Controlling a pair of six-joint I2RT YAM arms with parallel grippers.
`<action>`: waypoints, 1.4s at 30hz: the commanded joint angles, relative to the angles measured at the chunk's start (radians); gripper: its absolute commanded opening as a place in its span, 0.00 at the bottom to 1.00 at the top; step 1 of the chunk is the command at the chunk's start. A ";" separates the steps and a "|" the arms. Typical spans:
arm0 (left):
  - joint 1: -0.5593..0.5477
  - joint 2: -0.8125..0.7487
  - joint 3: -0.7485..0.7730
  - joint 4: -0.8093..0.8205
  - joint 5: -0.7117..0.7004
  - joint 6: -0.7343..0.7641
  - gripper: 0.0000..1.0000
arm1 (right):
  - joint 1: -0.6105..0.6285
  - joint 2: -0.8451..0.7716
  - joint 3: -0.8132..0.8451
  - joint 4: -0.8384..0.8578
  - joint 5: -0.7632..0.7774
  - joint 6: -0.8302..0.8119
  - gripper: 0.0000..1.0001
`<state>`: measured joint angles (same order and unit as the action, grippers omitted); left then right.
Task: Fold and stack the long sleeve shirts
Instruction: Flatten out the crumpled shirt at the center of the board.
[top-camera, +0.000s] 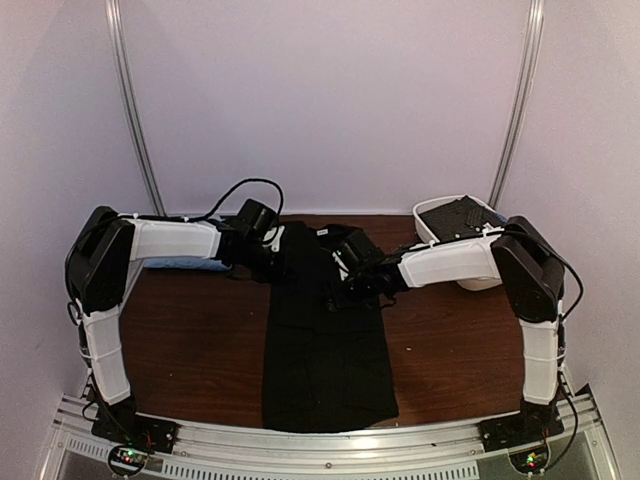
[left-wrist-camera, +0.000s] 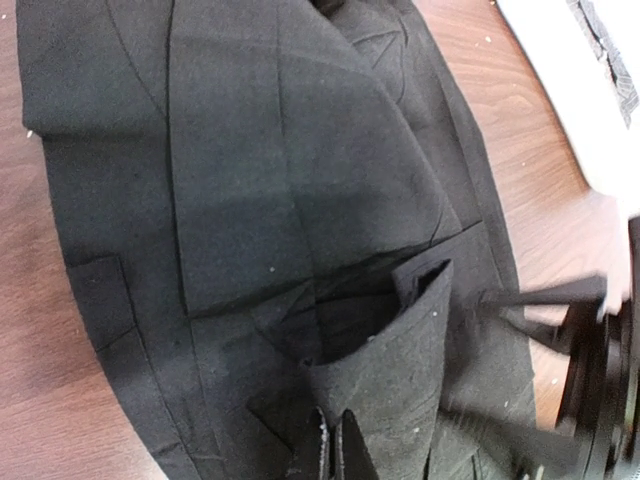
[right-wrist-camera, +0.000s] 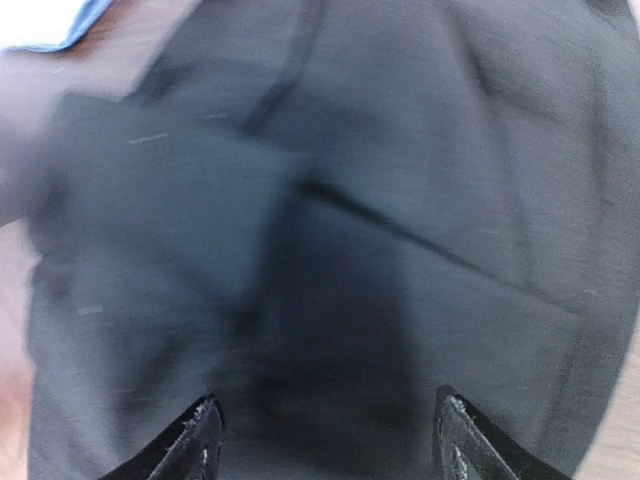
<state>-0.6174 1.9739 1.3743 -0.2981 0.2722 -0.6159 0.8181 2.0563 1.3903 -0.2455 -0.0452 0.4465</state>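
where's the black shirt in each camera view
Top external: the black shirt lies as a long strip down the middle of the brown wooden table, between the two arms.
Left wrist: the shirt fills most of the frame, and the left gripper at bottom centre pinches a fold.
Right wrist: blurred, the shirt fills nearly everything above the open right gripper.
Shared landmark: the brown wooden table, which shows at the shirt's edges in every view.

I log: left arm, right arm alike: white shell links, bulky black joint housings, looping black cable; right pincer fingers black, tips scuffed pale.
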 joint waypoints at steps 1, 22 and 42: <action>-0.005 -0.039 -0.001 0.058 0.018 -0.013 0.00 | 0.043 -0.006 0.051 -0.026 0.041 0.022 0.78; -0.004 -0.072 -0.024 0.056 -0.010 -0.016 0.00 | 0.049 0.031 0.059 -0.073 0.099 0.060 0.14; 0.062 -0.163 -0.007 0.001 -0.104 -0.016 0.00 | -0.061 -0.145 0.052 -0.049 0.113 0.029 0.00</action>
<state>-0.6052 1.8874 1.3445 -0.2943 0.2192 -0.6319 0.8219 2.0438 1.4353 -0.3042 0.0246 0.5007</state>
